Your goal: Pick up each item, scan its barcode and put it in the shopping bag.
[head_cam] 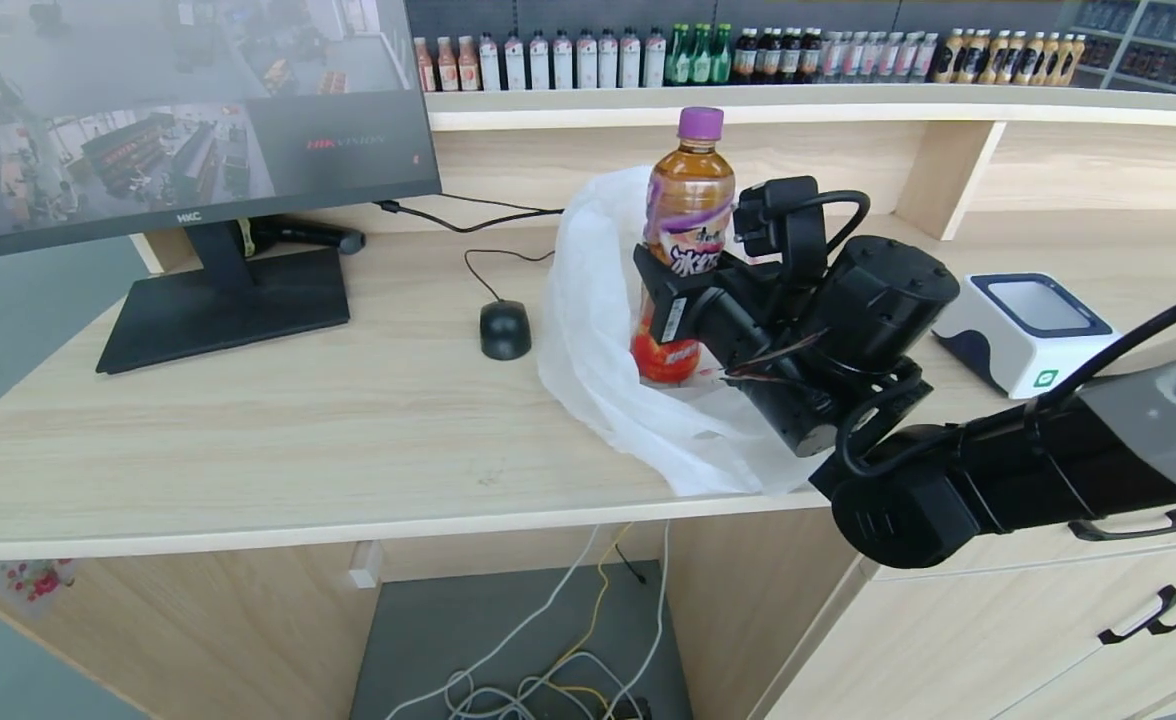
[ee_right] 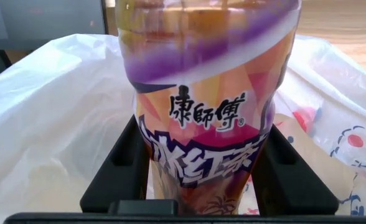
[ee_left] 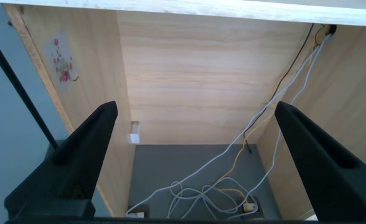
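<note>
A tea bottle (head_cam: 686,232) with a purple cap and a purple-orange label stands upright over the mouth of the white plastic shopping bag (head_cam: 598,330) on the wooden counter. My right gripper (head_cam: 670,285) is shut on the bottle's lower half. In the right wrist view the bottle (ee_right: 211,106) sits between the black fingers (ee_right: 117,165), with the bag (ee_right: 58,118) spread behind and around it. The white barcode scanner (head_cam: 1023,328) sits on the counter to the right of the bag. My left gripper (ee_left: 192,165) hangs open below the counter, nothing between its fingers.
A monitor (head_cam: 178,110) on a black stand fills the counter's left. A black mouse (head_cam: 505,329) lies just left of the bag. A raised shelf with several bottles (head_cam: 748,55) runs along the back. Loose cables (ee_left: 233,180) lie on the floor under the counter.
</note>
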`<state>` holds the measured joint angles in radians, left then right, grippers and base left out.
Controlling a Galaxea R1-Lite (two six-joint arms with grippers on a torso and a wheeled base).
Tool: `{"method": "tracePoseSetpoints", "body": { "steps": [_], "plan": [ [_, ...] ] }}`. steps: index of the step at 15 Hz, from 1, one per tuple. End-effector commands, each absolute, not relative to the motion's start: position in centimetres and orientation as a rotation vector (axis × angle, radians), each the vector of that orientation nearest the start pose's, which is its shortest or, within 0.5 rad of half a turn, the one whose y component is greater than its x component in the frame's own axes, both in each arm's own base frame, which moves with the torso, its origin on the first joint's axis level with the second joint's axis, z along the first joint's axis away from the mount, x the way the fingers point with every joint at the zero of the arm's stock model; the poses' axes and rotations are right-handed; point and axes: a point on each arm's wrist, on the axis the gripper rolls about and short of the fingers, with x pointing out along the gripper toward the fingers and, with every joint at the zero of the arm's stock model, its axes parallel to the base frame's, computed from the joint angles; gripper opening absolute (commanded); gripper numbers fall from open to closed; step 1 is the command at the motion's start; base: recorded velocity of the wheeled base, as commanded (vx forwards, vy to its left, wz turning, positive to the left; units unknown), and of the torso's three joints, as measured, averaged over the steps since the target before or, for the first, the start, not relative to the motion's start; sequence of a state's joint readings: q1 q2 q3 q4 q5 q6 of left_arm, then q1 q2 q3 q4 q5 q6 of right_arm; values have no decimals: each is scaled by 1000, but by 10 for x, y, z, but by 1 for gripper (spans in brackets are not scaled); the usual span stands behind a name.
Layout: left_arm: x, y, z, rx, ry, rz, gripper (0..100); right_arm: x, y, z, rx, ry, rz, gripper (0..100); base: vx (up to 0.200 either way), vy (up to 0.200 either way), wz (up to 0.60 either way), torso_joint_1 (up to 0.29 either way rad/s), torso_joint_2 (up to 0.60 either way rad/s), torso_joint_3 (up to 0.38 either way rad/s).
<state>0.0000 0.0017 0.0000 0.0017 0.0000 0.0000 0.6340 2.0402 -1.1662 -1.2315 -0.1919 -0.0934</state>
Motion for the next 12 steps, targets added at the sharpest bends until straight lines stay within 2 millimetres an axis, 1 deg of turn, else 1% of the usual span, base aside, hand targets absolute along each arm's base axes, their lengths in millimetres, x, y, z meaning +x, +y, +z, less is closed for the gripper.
{"method": "tracePoseSetpoints", "body": {
  "steps": [1, 4, 12],
  "plan": [
    [-23, 0, 75, 0, 3, 0, 100, 327, 235, 215, 50, -341, 423, 0, 0, 0, 0, 0, 0, 0],
    [-23, 0, 75, 0, 3, 0, 100, 327, 236, 206, 38, -316, 425, 0, 0, 0, 0, 0, 0, 0],
    [-23, 0, 75, 0, 3, 0, 100, 330, 237, 199, 55, -295, 425, 0, 0, 0, 0, 0, 0, 0]
  ]
}}
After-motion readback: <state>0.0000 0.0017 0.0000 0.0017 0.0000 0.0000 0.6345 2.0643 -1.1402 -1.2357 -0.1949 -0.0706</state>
